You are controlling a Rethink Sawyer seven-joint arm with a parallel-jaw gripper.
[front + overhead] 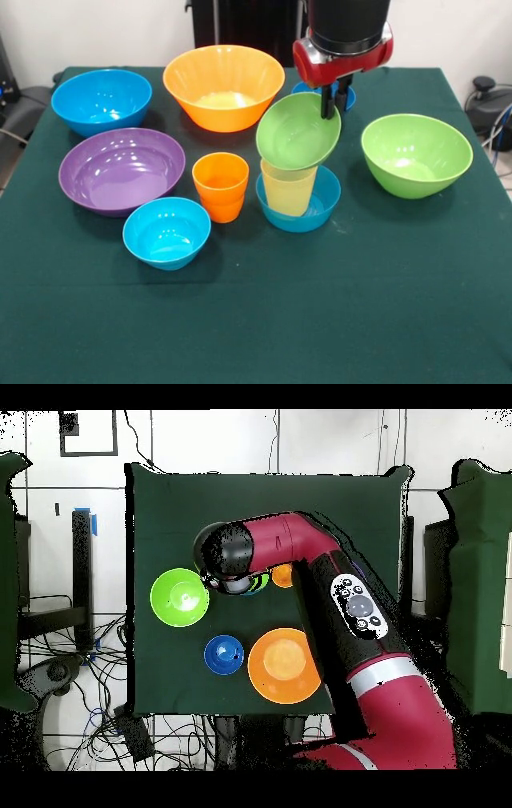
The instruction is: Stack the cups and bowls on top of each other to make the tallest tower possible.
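The small green bowl [298, 132] hangs tilted over the pale yellow cup [289, 192], its mouth turned toward the camera in the front view. The cup stands upright inside a light blue bowl [299, 200] near the middle of the table [336, 320]. The gripper [330, 102] hangs at the bowl's far rim, its dark fingers closed over that rim — gripping the bowl, as far as the front view shows.

Handling, by judgement: thin glossy plastic, light and stiff, slippery on its curved wall. The rim is the only sound place for a pinch; a grip lower down would likely slide. The cup beneath is tall and narrow, and a sideways push could tip it.

Materials and shapes: all pieces are smooth, shiny plastic. The yellow cup is translucent; the orange cup [221, 186] just left of it is opaque and tapered.

Around them — a second light blue bowl [166, 233] in front, a purple bowl [122, 170] and blue bowl [102, 101] to the left, a large orange bowl [224, 86] behind, a large green bowl [416, 154] to the right. The table is covered in dark green cloth.
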